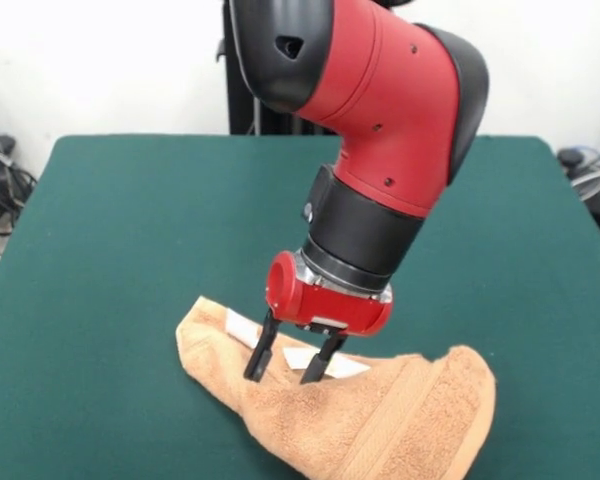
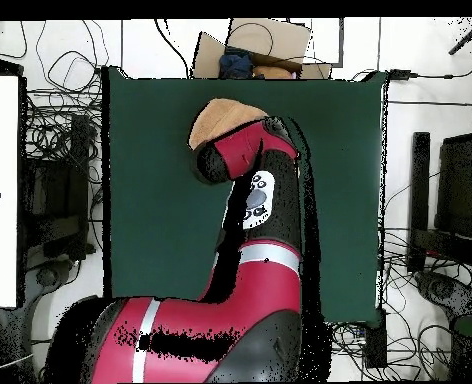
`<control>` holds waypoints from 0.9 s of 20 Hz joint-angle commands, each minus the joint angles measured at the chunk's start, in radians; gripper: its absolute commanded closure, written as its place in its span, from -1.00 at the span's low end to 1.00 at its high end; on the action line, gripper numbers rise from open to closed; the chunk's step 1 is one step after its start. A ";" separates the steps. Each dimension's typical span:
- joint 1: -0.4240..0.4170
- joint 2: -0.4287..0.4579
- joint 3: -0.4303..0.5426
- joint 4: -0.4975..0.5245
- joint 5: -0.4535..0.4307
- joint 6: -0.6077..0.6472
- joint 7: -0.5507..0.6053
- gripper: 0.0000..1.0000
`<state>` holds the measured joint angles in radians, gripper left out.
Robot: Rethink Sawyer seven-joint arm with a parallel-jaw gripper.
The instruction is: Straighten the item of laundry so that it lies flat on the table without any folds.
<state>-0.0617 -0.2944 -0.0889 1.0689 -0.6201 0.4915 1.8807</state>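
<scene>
The item of laundry (image 1: 380,415) is a peach-orange terry towel, folded and bunched into a long slanted shape near the front edge of the green table (image 1: 130,230). Two small white tags (image 1: 325,362) show on its top. My gripper (image 1: 285,376) hangs open just above the towel's middle, its two black fingers straddling the tags with nothing held. In the overhead view only one rounded end of the laundry (image 2: 217,118) shows; the red arm hides the rest and the gripper itself.
A cardboard box (image 2: 260,50) sits beyond the table's edge in the overhead view. Cables and dark equipment (image 2: 65,190) lie on the floor on both sides of the table.
</scene>
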 commanded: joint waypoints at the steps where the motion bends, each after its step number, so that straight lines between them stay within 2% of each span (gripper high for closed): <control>1: -0.031 0.043 0.002 0.002 -0.081 -0.057 -0.025 -1.00; 7: -0.021 0.042 -0.008 0.013 -0.105 -0.085 -0.018 -1.00; 17: -0.058 0.093 0.019 -0.011 -0.139 -0.153 -0.033 -1.00; 18: -0.036 0.083 0.007 0.021 -0.147 -0.177 -0.010 -1.00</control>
<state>-0.0915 -0.2733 -0.1130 1.0309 -0.6947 0.4046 1.8807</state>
